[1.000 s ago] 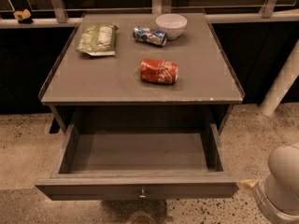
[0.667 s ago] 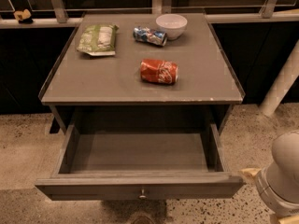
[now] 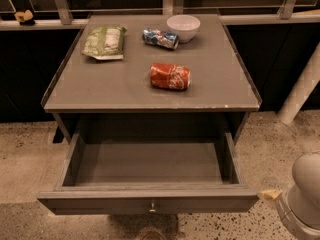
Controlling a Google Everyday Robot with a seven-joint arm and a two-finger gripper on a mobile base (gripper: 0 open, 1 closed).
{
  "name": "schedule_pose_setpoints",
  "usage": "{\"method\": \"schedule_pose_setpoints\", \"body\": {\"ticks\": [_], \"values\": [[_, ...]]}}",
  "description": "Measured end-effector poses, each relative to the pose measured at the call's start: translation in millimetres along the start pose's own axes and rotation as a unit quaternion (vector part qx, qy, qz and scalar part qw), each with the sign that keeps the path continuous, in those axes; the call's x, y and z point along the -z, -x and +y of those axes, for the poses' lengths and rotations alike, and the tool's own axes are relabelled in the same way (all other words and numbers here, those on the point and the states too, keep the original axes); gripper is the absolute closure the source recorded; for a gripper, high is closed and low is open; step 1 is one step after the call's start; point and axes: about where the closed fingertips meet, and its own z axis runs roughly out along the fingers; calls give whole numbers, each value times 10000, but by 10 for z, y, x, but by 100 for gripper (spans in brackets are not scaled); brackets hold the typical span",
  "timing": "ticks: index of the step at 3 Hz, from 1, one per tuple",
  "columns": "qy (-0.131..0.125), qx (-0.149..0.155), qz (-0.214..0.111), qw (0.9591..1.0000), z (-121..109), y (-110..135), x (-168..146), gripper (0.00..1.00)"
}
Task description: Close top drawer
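Observation:
The top drawer point(image 3: 148, 200) is a wide, shallow grey drawer pulled far out from under the grey table top point(image 3: 115, 84). It is empty inside. Its plain front faces me at the bottom of the camera view, with one small round metal knob point(image 3: 152, 207) at centre. My gripper point(image 3: 271, 194) shows only as a small tan tip on the white rounded arm body point(image 3: 305, 196) at the lower right. It sits just right of the drawer front's right corner and close to it.
On the table top lie a red soda can point(image 3: 170, 76) on its side, a blue can point(image 3: 160, 38), a white bowl point(image 3: 183, 27) and a green snack bag point(image 3: 104, 41). A white post point(image 3: 300, 91) stands at the right. The floor is speckled.
The white arm body at the lower right has shifted slightly up and then back down. The drawer stays open by the same amount.

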Motion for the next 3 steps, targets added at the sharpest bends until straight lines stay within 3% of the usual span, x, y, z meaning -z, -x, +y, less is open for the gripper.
{"method": "schedule_pose_setpoints", "body": {"ticks": [2, 3], "values": [[904, 277, -142, 9954, 12, 69, -388, 0], [1091, 203, -293, 9934, -261, -34, -603, 0]]}}
